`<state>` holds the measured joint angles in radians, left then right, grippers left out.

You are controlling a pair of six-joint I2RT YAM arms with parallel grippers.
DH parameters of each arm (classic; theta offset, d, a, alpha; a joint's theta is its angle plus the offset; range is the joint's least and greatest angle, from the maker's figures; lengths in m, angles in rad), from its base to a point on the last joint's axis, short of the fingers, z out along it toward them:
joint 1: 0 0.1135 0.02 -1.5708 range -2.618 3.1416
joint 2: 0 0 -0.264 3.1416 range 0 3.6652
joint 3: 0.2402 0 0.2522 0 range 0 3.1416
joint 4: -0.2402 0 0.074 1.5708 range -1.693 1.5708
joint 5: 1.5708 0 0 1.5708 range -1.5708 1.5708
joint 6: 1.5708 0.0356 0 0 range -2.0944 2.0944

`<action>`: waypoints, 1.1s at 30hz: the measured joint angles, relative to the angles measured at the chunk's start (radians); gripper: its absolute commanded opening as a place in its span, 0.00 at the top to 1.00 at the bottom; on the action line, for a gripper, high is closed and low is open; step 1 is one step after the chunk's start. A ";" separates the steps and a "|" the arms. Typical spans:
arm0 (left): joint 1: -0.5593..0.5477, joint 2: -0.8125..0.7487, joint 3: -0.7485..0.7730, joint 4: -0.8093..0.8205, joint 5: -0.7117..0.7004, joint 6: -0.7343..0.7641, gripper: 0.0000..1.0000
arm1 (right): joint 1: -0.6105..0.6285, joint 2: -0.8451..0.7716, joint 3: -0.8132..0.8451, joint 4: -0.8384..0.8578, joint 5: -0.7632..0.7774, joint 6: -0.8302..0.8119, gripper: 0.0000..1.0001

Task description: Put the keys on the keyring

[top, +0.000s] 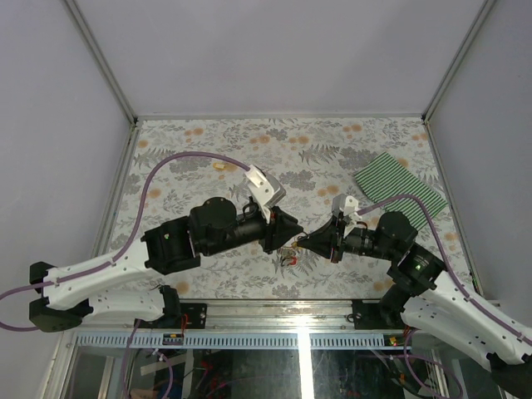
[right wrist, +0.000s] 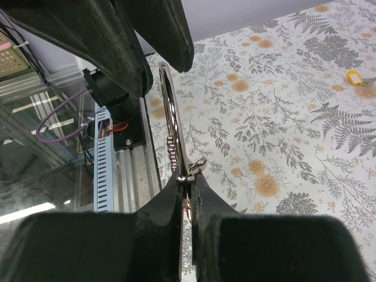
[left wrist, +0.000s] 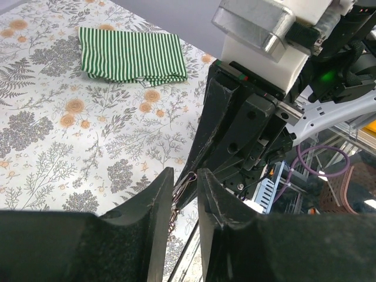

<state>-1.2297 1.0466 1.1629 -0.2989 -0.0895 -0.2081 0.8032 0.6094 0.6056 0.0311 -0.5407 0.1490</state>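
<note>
The keyring (right wrist: 170, 117) is a thin silver wire ring held upright and seen edge-on above the table's near edge. My right gripper (right wrist: 188, 179) is shut on its lower part, beside a small clasp and a short bead chain (right wrist: 172, 150). My left gripper (left wrist: 185, 173) faces it; the keyring (left wrist: 181, 189) runs through the gap along one finger, with the other finger apart from it. In the top view both grippers meet tip to tip (top: 287, 235) (top: 306, 243), and a red-headed key (top: 293, 259) hangs below them. A yellow key (right wrist: 353, 77) (top: 219, 165) lies far off on the cloth.
A folded green-and-white striped cloth (top: 399, 179) (left wrist: 132, 56) lies at the back right of the floral tablecloth. The metal rail and cable duct (top: 274, 337) run along the near edge, just under the grippers. Grey walls enclose the table on three sides.
</note>
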 measured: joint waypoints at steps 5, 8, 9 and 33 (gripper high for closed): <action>0.000 0.004 0.004 -0.002 0.000 0.004 0.66 | 0.000 -0.002 -0.021 0.034 0.002 0.021 1.00; 0.000 0.003 0.007 -0.011 0.001 0.016 0.59 | 0.000 -0.013 -0.030 0.047 0.006 0.032 1.00; 0.000 -0.002 0.009 -0.016 0.005 0.023 0.59 | 0.000 -0.018 -0.032 0.053 0.007 0.036 1.00; 0.000 -0.092 0.043 -0.174 0.134 0.109 0.59 | 0.000 -0.045 -0.031 0.152 -0.108 0.086 1.00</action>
<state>-1.2297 0.9546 1.2060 -0.4732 0.0441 -0.0986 0.8032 0.5648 0.5751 0.1833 -0.6487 0.2348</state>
